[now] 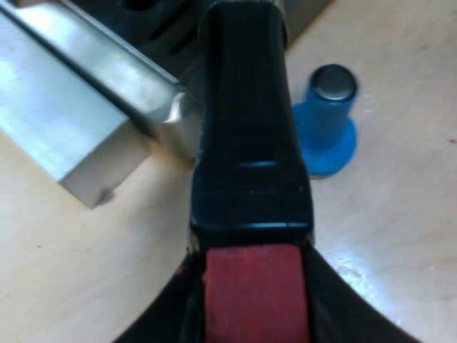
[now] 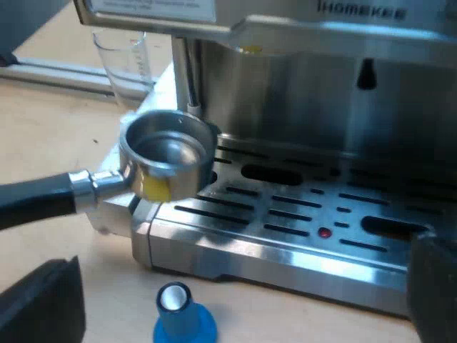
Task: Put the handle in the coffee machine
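Round steel holder (image 2: 168,161) with a glossy dark, red-ended handle (image 1: 246,128), at the corner of the brushed-steel espresso machine (image 2: 321,107)'s slotted drip tray (image 2: 285,221).
The handle's end is cut off in the right wrist view. The left gripper (image 1: 253,300) clamps its red tip, with the fingers barely showing. The right gripper (image 2: 239,296) is spread and empty. A blue plastic tamper (image 2: 182,318) sits on the pale wooden table (image 2: 43,143), and a clear measuring glass (image 2: 125,61) stands beside the machine.
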Robot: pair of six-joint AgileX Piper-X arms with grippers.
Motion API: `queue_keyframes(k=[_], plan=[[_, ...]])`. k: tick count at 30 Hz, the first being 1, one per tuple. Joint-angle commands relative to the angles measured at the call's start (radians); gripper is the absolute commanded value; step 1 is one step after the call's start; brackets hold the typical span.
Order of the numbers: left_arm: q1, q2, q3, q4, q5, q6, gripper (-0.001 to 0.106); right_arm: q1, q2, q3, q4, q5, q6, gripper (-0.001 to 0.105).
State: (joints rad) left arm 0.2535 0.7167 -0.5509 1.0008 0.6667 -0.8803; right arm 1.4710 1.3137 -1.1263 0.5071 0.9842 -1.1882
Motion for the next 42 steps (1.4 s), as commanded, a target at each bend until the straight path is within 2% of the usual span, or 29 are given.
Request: queue_keyframes(k=[1,4,7,11,17,18,22,23,28,37,42], plan=[[0.041,0.026,-0.013,-0.029,0.09,0.037,0.0,-0.001,-0.003,0.049,-0.149,0.041,-0.034,0.092],[0.06,0.064,-0.013,-0.029,0.095,0.07,0.0,0.0,0.003,0.086,-0.278,0.04,-0.126,0.092],[0.061,0.117,-0.018,-0.024,0.095,0.115,0.0,0.0,0.027,0.107,-0.445,0.038,-0.252,0.092],[0.061,0.158,-0.044,-0.024,0.095,0.149,0.0,0.0,0.057,0.107,-0.543,0.041,-0.299,0.092],[0.061,0.228,-0.095,-0.022,0.095,0.229,0.0,0.0,0.091,0.107,-0.563,0.053,-0.304,0.092],[0.061,0.253,-0.112,-0.008,0.095,0.274,0.0,0.0,0.095,0.107,-0.563,0.053,-0.304,0.092],[0.061,0.324,-0.139,-0.002,0.107,0.348,0.0,0.0,0.11,0.107,-0.57,0.092,-0.304,0.092],[0.061,0.336,-0.144,-0.002,0.11,0.351,0.0,0.0,0.112,0.107,-0.571,0.098,-0.304,0.092],[0.061,0.438,-0.182,-0.002,0.206,0.37,0.0,0.0,0.125,0.107,-0.604,0.116,-0.311,0.092],[0.061,0.567,-0.247,-0.008,0.284,0.391,0.0,-0.026,0.125,0.107,-0.608,0.118,-0.311,0.092],[0.022,0.618,-0.273,-0.008,0.284,0.422,0.0,-0.059,0.125,0.107,-0.626,0.111,-0.319,0.092]])
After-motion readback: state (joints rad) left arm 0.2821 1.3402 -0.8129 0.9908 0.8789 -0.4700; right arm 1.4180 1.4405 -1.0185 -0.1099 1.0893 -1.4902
